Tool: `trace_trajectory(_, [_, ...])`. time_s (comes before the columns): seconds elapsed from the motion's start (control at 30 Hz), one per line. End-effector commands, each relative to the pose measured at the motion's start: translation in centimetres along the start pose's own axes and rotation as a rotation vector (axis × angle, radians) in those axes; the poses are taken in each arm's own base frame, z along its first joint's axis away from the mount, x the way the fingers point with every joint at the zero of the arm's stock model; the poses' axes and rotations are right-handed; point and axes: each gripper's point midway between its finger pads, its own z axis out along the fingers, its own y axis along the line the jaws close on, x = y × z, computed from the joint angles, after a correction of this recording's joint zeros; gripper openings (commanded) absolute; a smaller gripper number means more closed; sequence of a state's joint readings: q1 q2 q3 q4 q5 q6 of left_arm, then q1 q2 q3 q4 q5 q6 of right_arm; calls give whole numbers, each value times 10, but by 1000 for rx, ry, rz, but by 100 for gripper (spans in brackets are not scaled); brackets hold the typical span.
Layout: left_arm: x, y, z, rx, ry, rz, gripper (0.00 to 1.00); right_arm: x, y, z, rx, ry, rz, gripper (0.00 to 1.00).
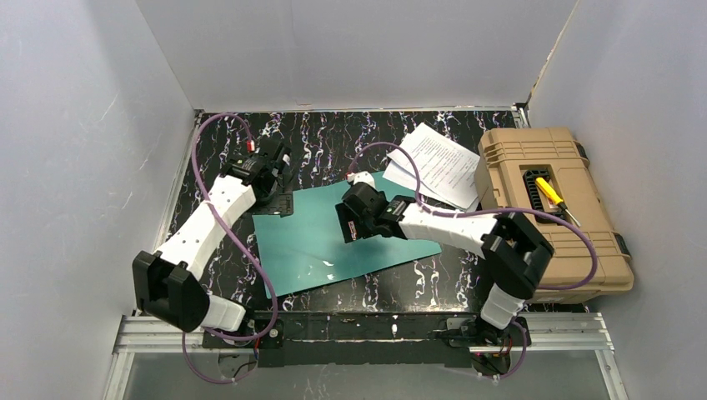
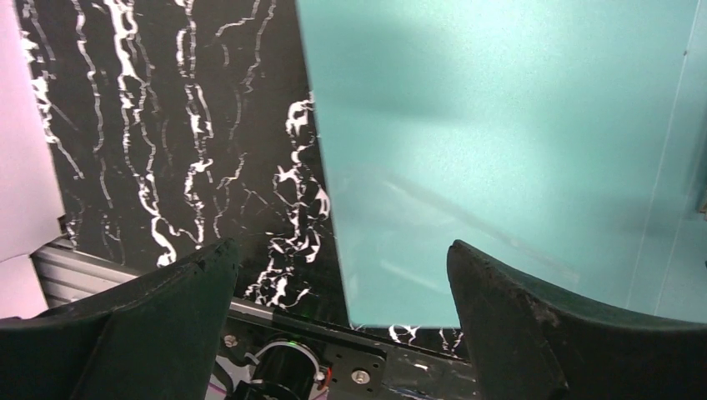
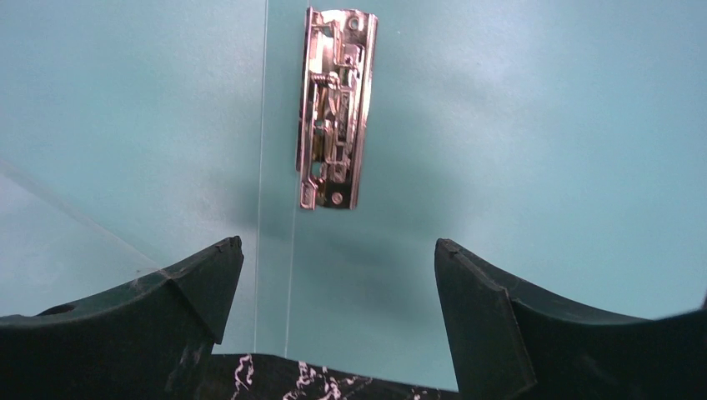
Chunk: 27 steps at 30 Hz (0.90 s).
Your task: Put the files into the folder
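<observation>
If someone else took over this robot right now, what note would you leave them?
Left gripper: open, empty, by the far left corner of the thin teal-green folder.
Right gripper: open, empty, above the folder's small metal clip.
Folder lies open on the black marbled table; white printed paper sheets lie far right, beside the tan plastic toolbox.
Done: folder open. Left: sheets into folder.

Black bench (image 1: 333, 137) veined with white. A teal folder (image 1: 317, 250) lies open and flat beneath the right tool (image 3: 338, 275), one edge under the left tool (image 2: 343, 275). White files (image 1: 438, 167) and a tan toolbox (image 1: 575, 242) lie farther right.
</observation>
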<state>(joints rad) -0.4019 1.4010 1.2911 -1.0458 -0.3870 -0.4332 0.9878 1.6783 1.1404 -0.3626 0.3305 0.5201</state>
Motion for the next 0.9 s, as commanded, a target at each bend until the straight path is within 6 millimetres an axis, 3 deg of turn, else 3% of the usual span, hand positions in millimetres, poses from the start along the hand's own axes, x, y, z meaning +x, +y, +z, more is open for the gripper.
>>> trace_trajectory(0.0, [-4,25,-22,-58,-74,-21,97,-35,17,10,-55,-65,31,90])
trace_trajectory(0.4, [19,-7,-12,144,-53,-50,98,-34,10,55,30,-28,12,72])
trace_trajectory(0.7, [26,-13,-2,164,-47,-46,98,-25,0,68,93,0,-1,58])
trace_trajectory(0.87, [30,-14,3,163,-36,-41,98,-11,-7,71,117,32,-3,44])
